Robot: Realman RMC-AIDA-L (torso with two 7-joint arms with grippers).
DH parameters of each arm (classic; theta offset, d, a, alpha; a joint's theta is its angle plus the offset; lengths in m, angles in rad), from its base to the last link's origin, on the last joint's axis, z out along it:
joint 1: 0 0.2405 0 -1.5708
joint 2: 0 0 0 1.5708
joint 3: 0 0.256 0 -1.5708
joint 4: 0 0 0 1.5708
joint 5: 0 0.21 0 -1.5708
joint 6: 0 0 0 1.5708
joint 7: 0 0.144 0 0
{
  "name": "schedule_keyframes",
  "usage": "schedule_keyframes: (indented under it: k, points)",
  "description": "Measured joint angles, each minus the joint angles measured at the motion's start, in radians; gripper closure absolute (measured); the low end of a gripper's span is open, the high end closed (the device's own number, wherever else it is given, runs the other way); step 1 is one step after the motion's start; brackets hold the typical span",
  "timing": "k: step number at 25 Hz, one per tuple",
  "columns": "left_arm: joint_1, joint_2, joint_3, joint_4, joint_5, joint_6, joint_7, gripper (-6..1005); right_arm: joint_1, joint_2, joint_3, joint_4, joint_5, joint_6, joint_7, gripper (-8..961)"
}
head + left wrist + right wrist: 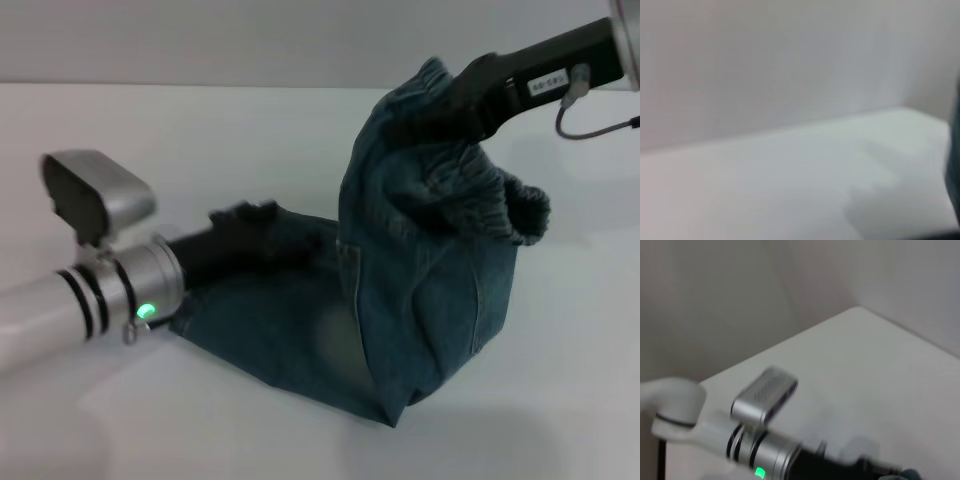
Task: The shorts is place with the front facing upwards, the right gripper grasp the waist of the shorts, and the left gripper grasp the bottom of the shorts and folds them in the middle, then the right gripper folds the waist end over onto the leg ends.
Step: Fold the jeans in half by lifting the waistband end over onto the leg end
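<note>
Shorts (420,300): blue-green denim, on the white table (250,130), waist end raised and draped, lower part flat on the surface. Right gripper (440,112): black, labelled arm entering from the upper right, pinching the gathered waistband aloft; fingertips buried in the cloth. Left gripper (235,240): black jaws on a silver wrist with a green light, low at the left edge of the denim; tips hidden among the folds, so its hold cannot be told. Left wrist view: blurred table, a dark sliver at the edge. Right wrist view: the left arm's silver wrist, cut off.
</note>
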Motion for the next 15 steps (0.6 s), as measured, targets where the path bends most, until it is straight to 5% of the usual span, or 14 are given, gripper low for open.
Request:
schedule_keyframes:
  k: [8, 15]
  points:
    - [0.067, 0.005, -0.316, 0.167, -0.023, 0.255, -0.002, 172, 0.034, 0.028, -0.083, 0.081, 0.002, 0.062, -0.030, 846]
    - [0.109, 0.007, -0.405, 0.193, -0.029, 0.310, 0.010, 172, 0.070, 0.051, -0.198, 0.153, 0.045, 0.186, -0.031, 805]
